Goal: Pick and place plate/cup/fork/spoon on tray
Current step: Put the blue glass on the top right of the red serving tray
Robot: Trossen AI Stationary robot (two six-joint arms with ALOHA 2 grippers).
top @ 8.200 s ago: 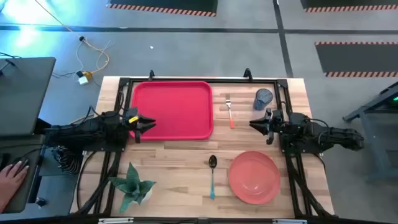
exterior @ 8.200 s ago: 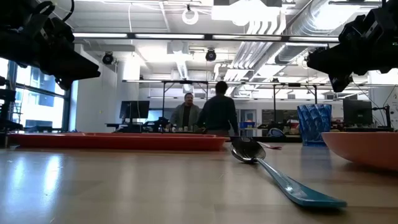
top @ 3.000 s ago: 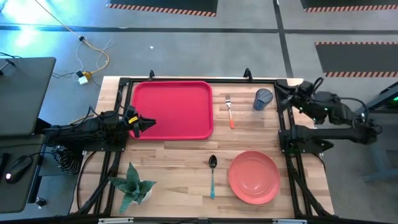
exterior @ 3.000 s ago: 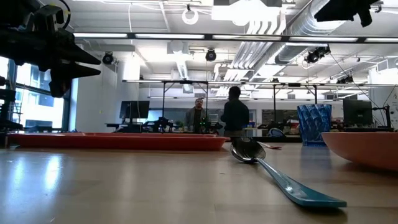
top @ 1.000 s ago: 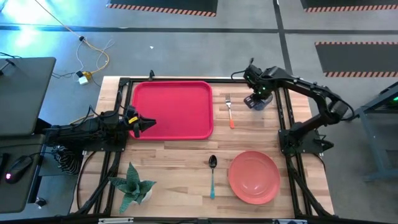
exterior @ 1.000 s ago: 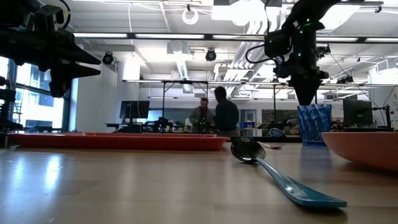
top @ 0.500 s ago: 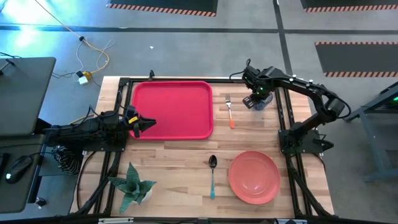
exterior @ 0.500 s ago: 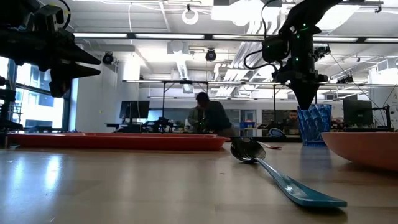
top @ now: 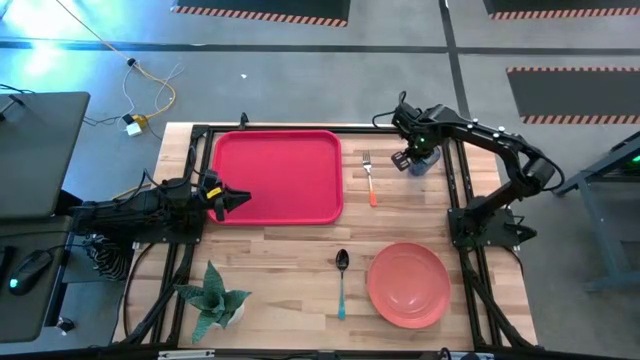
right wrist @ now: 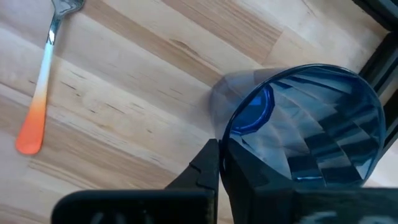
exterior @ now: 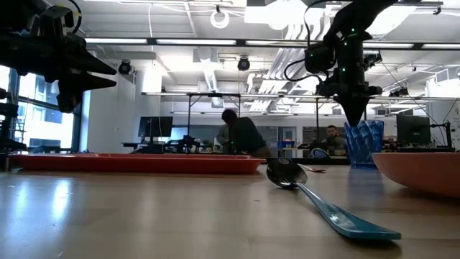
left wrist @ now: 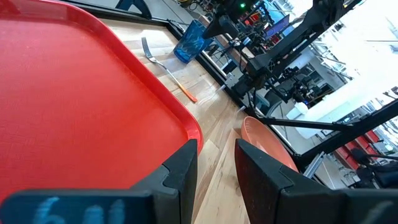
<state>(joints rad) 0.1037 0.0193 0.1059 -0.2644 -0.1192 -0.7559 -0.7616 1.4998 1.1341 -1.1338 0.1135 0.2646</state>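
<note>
Since the cup (right wrist: 298, 124) is a small, thin-walled tumbler of see-through blue plastic with ribbed sides, it should be light and a little springy, and its smooth wall could slip in a loose pinch. A hold on the rim suits it best, one finger inside and one outside, and that is how the right pincer (right wrist: 219, 163) stands in its own wrist view: closed on the near wall of the cup, one finger down the inside. Whether the squeeze is firm enough to lift, I judge likely but cannot confirm.

Taking the tray (top: 277, 177) as the landmark, the cup stands on the worktop (top: 300, 250) well off its right edge, near the far right corner of the worktop, with the fork (top: 369, 178) lying between cup and tray. Nearer the front than the tray, off its right corner, the spoon (top: 341, 283) lies alone, and the plate (top: 407, 285) sits beside it, farther from the tray. The left pincer (left wrist: 214, 163) hangs over the tray's left rim with its fingers apart and nothing between them.

Nothing lies in the tray; its red floor is bare. The cup looks empty, as does the plate, which is rigid and far wider, best taken by its rim.
</note>
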